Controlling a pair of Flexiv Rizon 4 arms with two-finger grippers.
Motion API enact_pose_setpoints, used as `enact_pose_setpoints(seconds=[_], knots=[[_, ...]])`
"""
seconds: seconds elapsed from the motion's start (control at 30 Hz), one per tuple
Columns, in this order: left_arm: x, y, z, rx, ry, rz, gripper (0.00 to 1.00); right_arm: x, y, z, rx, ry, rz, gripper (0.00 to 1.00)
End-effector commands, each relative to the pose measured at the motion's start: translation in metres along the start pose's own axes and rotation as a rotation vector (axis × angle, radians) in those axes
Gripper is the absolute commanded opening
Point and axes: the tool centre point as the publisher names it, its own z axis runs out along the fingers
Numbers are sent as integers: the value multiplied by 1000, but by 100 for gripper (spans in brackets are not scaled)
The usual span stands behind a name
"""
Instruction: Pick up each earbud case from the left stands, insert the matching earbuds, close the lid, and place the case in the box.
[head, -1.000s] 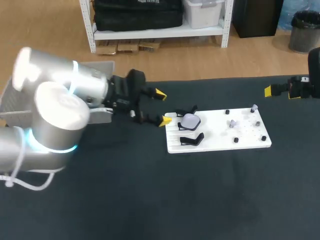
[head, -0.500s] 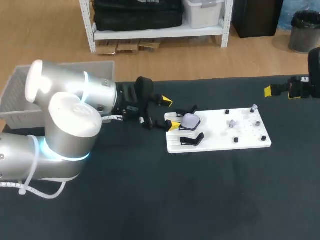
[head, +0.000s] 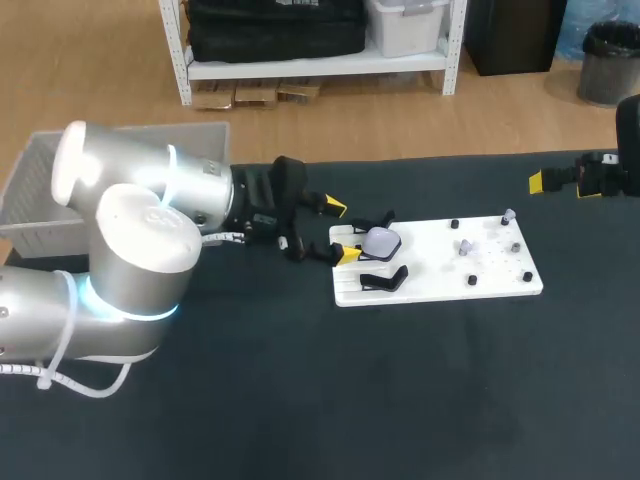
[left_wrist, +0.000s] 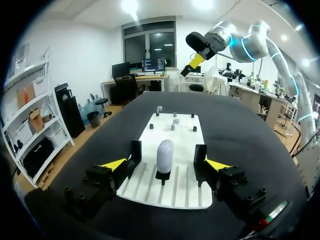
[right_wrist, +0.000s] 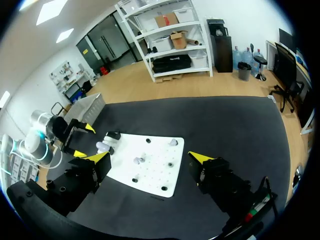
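The left gripper (head: 341, 231) was carried rightward over the table towards the white board (head: 445, 282); its spread fingers were brought from short of the board to its near edge, with the earbud case (head: 381, 241) just ahead between them; most of this travel was made early on, little afterwards; more of the grey box (head: 38, 190) was uncovered behind the left arm (head: 150, 215).

1. A table (head: 420, 400) with a dark, matte top fills most of the head view.
2. Its far edge runs straight across.
3. Light falls evenly on it, without hard shadows.
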Motion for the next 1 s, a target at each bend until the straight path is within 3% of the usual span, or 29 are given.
enact_pose_setpoints(seconds=[0.03,0.53,0.83,1.0], knots=[[6,2,8,-5,-7,-11,100,0,-1,0,-4,1,-1,100],[7,1,32,6,-15,-40,100,0,-1,0,-4,1,-1,100],[6,4,43,23,-27,-45,73,0,-1,0,-4,1,-1,100],[7,1,50,43,-30,-48,71,0,-1,0,-4,1,-1,100]])
